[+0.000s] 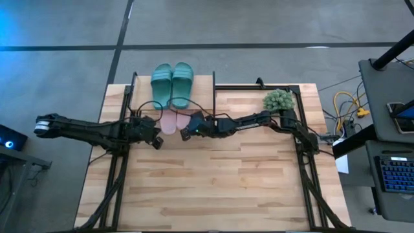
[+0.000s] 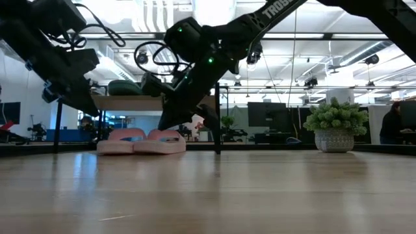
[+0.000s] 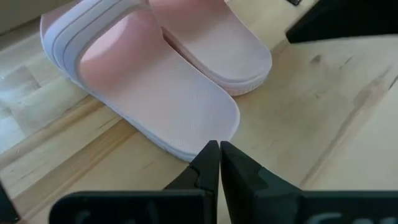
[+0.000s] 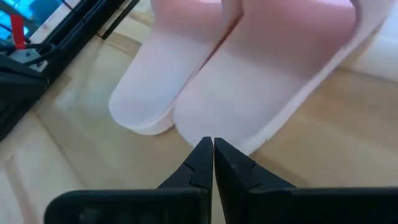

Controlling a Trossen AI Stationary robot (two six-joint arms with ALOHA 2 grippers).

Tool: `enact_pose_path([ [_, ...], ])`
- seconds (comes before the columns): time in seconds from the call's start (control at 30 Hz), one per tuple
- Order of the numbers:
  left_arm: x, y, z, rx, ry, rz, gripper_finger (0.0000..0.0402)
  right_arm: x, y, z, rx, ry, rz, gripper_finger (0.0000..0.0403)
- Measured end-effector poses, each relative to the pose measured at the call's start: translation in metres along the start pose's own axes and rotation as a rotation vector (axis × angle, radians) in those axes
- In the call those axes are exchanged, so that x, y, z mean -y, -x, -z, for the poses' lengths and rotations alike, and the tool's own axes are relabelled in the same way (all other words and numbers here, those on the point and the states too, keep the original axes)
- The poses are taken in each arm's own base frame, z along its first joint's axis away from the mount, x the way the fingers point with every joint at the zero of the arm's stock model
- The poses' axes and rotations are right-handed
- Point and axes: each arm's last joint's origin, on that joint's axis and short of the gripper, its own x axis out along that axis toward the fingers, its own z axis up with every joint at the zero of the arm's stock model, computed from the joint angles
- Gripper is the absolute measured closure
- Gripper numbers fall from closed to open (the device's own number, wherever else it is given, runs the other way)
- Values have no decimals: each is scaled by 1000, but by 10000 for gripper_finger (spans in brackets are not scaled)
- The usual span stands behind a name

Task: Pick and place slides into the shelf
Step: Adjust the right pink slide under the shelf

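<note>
both pincers [image 3: 219, 155] [image 4: 208, 152] pressed together, empty, at the pink slides' [image 1: 173, 120] heels under the shelf [image 2: 133, 103]

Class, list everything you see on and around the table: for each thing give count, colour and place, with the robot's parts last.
Green slides: two, teal-green, side by side on the shelf's top board.
Pink slides: two, pale pink, side by side on the table under the shelf's top board, heels sticking out.
Shelf: one, light wood top on black frame, at the table's far edge.
Plant: one, fuzzy green in a pale pot, far right of the table.
Table: one, light wood.
Left gripper: shut, at a pink slide's heel.
Right gripper: shut, at the other pink slide's heel.
</note>
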Motion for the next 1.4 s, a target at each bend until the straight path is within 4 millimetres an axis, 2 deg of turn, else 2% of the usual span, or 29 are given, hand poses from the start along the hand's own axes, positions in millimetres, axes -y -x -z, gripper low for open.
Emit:
enact_pose_path([
  [0.3, -1, 0, 2, -29, -12, 3, 400, 12, -10, -10, -64, 46, -62, 394],
  [0.47, -6, 2, 6, -59, -34, -21, 400, 13, -18, -3, -98, 43, -108, 394],
  [0.8, -10, 10, 4, -27, -9, 5, 400, 13, -22, -8, -60, 61, -118, 394],
  [1.03, -11, 12, 4, -17, -2, 13, 400, 18, -33, 2, -87, 81, -113, 394],
  [1.4, -11, 11, 4, -17, -2, 12, 400, 17, -28, -1, -95, 67, -103, 394],
])
